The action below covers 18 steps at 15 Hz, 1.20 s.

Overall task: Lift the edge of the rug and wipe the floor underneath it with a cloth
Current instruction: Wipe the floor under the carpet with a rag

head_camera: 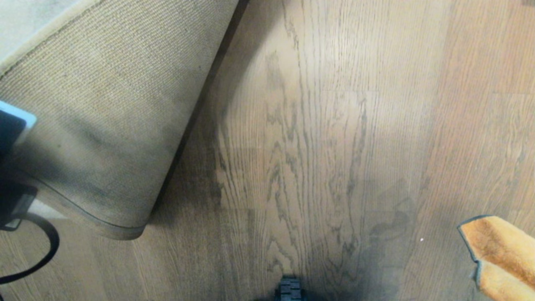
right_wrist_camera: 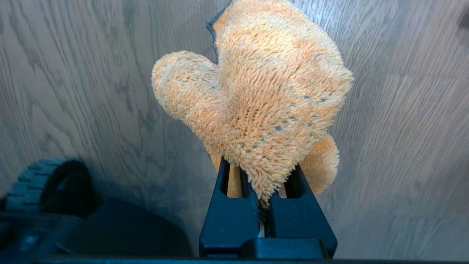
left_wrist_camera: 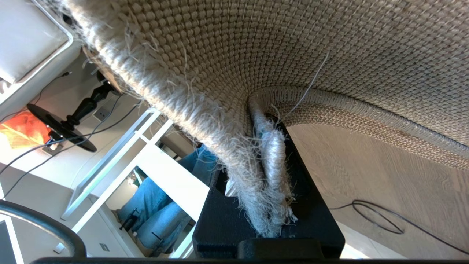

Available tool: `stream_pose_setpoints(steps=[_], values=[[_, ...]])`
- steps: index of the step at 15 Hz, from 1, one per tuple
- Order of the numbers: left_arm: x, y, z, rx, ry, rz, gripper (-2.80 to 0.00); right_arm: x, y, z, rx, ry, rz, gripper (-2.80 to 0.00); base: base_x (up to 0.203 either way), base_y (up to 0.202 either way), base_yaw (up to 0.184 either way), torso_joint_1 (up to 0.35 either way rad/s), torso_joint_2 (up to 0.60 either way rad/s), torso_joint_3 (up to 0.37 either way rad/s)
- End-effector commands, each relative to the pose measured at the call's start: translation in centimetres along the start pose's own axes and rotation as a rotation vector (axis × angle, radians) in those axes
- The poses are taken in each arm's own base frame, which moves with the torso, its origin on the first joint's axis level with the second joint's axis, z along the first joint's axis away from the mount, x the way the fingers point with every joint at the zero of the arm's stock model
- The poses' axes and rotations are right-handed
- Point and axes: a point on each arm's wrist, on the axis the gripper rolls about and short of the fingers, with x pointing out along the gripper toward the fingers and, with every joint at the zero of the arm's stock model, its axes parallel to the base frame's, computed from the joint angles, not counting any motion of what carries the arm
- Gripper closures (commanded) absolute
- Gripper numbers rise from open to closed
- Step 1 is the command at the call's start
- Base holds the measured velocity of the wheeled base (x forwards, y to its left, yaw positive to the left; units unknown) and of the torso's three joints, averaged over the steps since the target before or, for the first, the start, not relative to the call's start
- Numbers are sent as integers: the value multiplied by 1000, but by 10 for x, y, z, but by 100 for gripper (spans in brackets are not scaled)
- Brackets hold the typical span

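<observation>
The rug is folded back at the left, its coarse tan backing (head_camera: 104, 104) facing up over the brown wood-grain floor (head_camera: 317, 138). The thin bound rug edge (head_camera: 104, 223) curves along the fold's near side. In the left wrist view my left gripper (left_wrist_camera: 265, 161) is shut on the frayed rug edge (left_wrist_camera: 269, 183) and holds it off the floor (left_wrist_camera: 384, 172). In the head view only that arm's dark body (head_camera: 10, 138) shows, at the far left. My right gripper (right_wrist_camera: 261, 172) is shut on the fluffy orange cloth (right_wrist_camera: 263, 91), above bare floor. The cloth (head_camera: 501, 251) hangs at the lower right.
A black cable (head_camera: 46, 251) loops on the floor below the lifted rug. A person in blue jeans (left_wrist_camera: 157, 205) sits behind a white frame (left_wrist_camera: 154, 165), near a black lamp base (left_wrist_camera: 62, 128). My base's dark wheel (head_camera: 289, 289) sits at the bottom middle.
</observation>
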Motion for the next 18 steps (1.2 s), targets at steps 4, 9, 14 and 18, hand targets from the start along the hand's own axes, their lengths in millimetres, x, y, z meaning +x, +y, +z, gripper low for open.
stream_pose_setpoints(steps=[4, 9, 14, 18], values=[[2, -2, 1, 12, 10, 10, 0, 0, 0, 2, -22, -17, 12, 0, 0, 0, 0, 0, 0, 0], [5, -4, 3, 17, 25, 19, 0, -7, 2, 36, 33, -124, 204, 0, 0, 0, 0, 0, 0, 0], [4, -2, 3, 14, 22, 18, 0, 15, 3, 76, 43, -49, 404, 0, 0, 0, 0, 0, 0, 0], [5, -2, 3, 13, 23, 19, 0, 46, 5, 92, 68, 39, 539, 0, 0, 0, 0, 0, 0, 0]])
